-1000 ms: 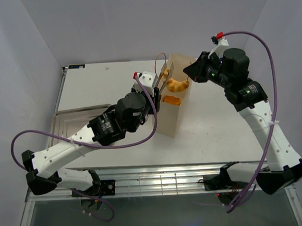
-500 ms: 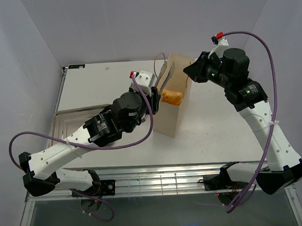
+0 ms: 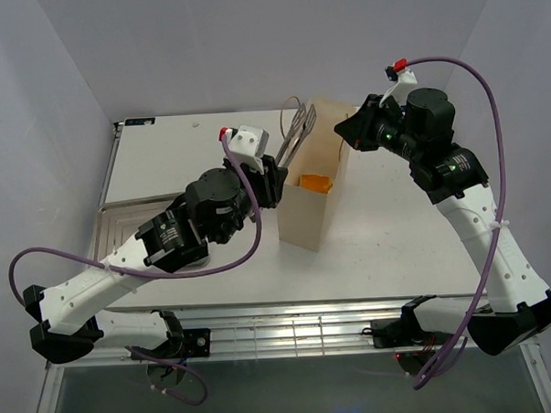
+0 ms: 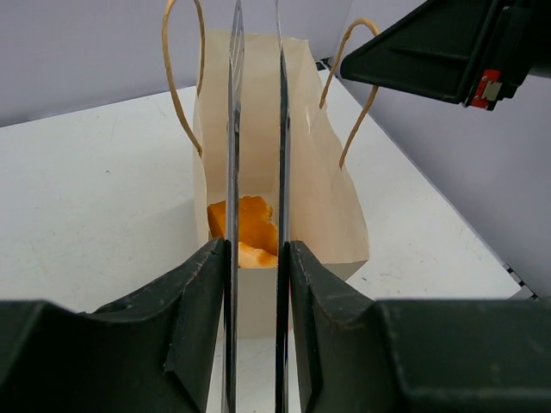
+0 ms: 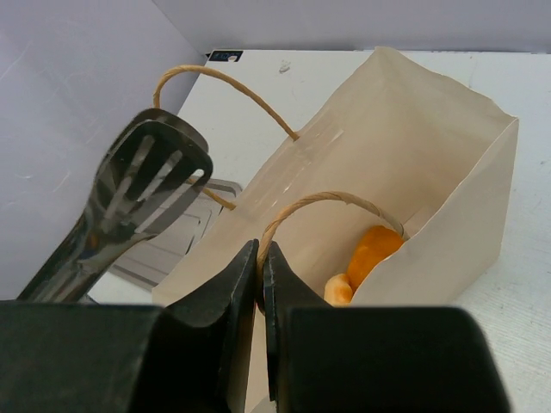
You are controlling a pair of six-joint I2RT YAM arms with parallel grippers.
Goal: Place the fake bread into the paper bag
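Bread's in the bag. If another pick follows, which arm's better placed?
Left, probably. The left gripper holds the tongs, raised near the bag, and sits nearest the tray. The right gripper is shut on the bag's handle, steadying it.

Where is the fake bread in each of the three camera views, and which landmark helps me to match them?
Top external: the fake bread lies inside the open paper bag, just right of centre.
Left wrist: the fake bread is at centre, low in the bag, between the blades of the tongs.
Right wrist: the fake bread is lower right of centre, inside the bag.
Shared landmark: the paper bag with its string handles.
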